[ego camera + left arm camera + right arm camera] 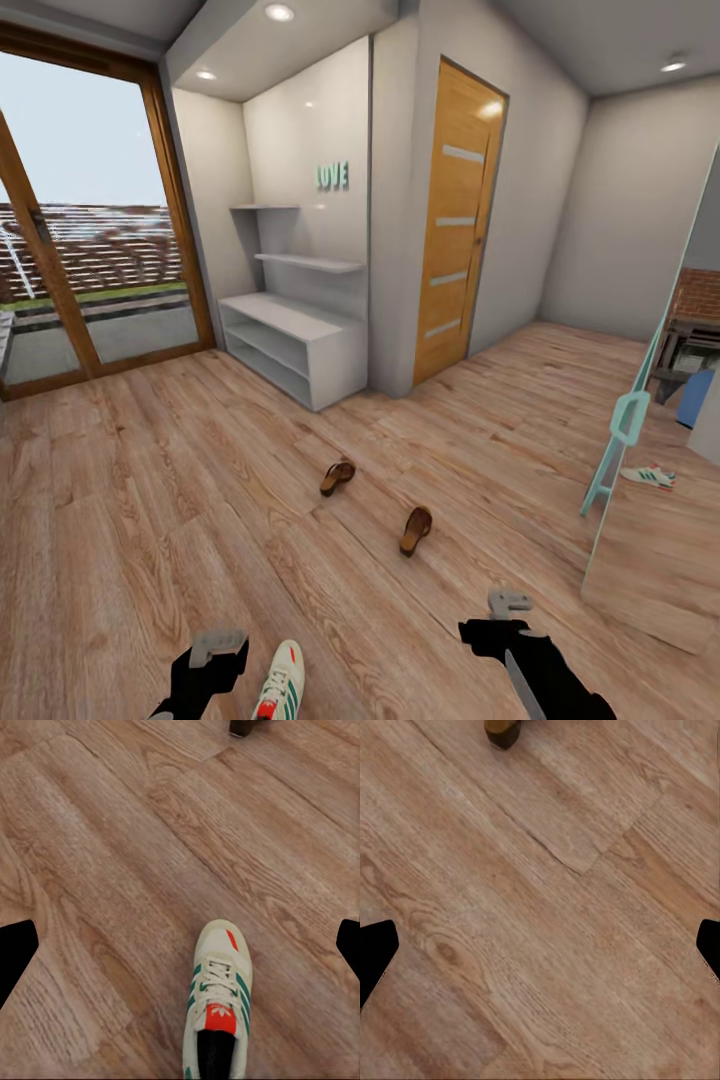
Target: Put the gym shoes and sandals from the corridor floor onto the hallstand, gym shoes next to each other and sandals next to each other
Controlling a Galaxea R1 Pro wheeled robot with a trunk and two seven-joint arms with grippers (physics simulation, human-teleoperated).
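Note:
One white gym shoe (281, 685) with green stripes lies on the wood floor (150, 520) just right of my left gripper (218, 648), toe pointing away. In the left wrist view that gym shoe (217, 1009) lies below and between the wide-apart fingers (15, 956), untouched. A gym shoe (648, 476) is reflected far right in a teal-framed panel. Two brown sandals (337, 476) (416, 529) rest mid-floor, apart from each other. The hallstand (290, 345) stands against the far wall. My right gripper (508, 605) hangs open over bare floor, one sandal's end (502, 731) ahead of it.
A wooden door (458, 225) stands right of the hallstand, and a large glass sliding door (90, 230) is at the left. The teal-framed panel (625, 425) leans at the right edge. Open floor stretches between me and the hallstand.

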